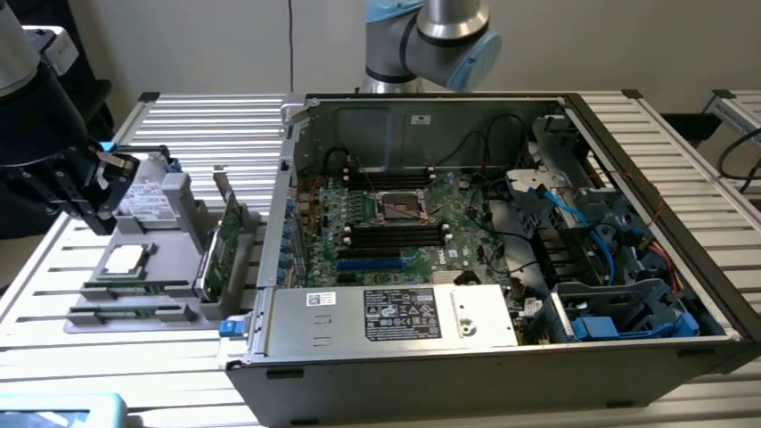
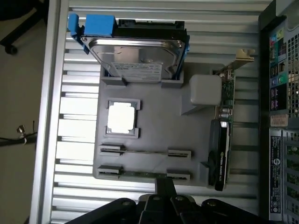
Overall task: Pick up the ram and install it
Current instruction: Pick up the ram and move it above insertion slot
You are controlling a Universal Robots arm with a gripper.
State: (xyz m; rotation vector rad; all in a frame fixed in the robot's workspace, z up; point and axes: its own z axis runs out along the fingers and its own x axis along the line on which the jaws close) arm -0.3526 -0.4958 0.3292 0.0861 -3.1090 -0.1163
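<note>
- None of the job looks done from where I stand. The ram (image 2: 140, 174) lies on edge between its clips in the grey tray (image 2: 159, 130), along the tray's edge nearest the gripper, and it has not been lifted.
- One gripper (image 2: 163, 189) hangs over the tray, above the ram. It is apart from the ram and touches nothing that I can make out. Its jaws are together.
- All of the task is left, by my reckoning, both the pick and the seating. The black slots (image 1: 393, 234) on the motherboard (image 1: 464, 192) look bare, though I could not swear to every one.
- Two sticks by my count sit in the tray, side by side, each in its own pair of clips. The second stick (image 2: 145, 151) is paler and harder to make out, so I am less sure of it.
- One each of the other parts is in the tray: a hard drive (image 2: 135, 53) with blue ends, a square silver processor chip (image 2: 122, 116), and a tall green expansion card (image 2: 227, 100) standing on edge on the side toward the case.
- One open computer case (image 1: 476, 374) stands on the slatted bench (image 1: 214, 116), just beside the tray, on the exterior view's right.
</note>
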